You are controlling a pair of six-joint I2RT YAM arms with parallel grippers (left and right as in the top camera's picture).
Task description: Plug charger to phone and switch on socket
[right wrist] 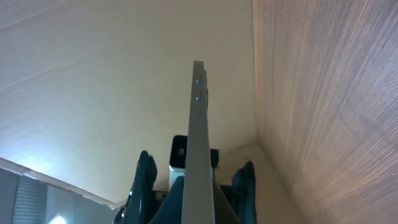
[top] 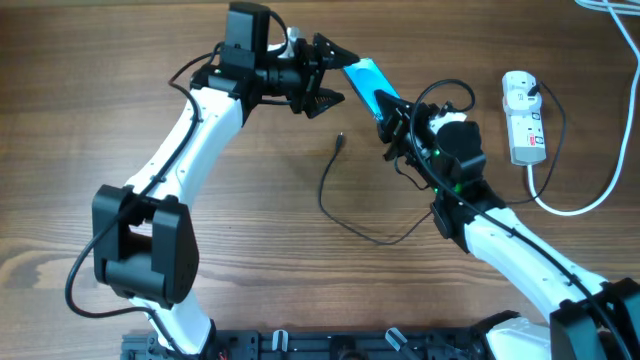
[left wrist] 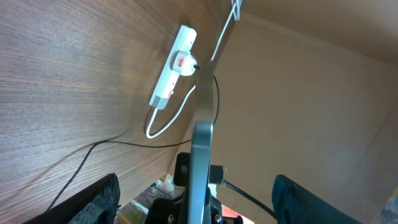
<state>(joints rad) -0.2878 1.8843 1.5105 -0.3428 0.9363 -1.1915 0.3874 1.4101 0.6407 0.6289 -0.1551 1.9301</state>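
The phone [top: 368, 82] with its turquoise screen is held tilted above the table between both arms. My right gripper [top: 389, 117] is shut on its near end. My left gripper [top: 338, 75] is wide open with a finger on each side of the phone's far end, not touching it. The phone shows edge-on in the left wrist view [left wrist: 203, 118] and the right wrist view [right wrist: 199, 118]. The charger's thin black cable lies on the table with its connector tip [top: 341, 138] loose below the phone. The white socket [top: 525, 118] lies at the far right, a white plug in it; it also shows in the left wrist view [left wrist: 174, 65].
A thick white power lead [top: 590, 200] loops from the socket toward the right edge and shows in the left wrist view [left wrist: 166, 121]. The charger cable [top: 345, 222] curls across the middle of the wooden table and passes under my right arm.
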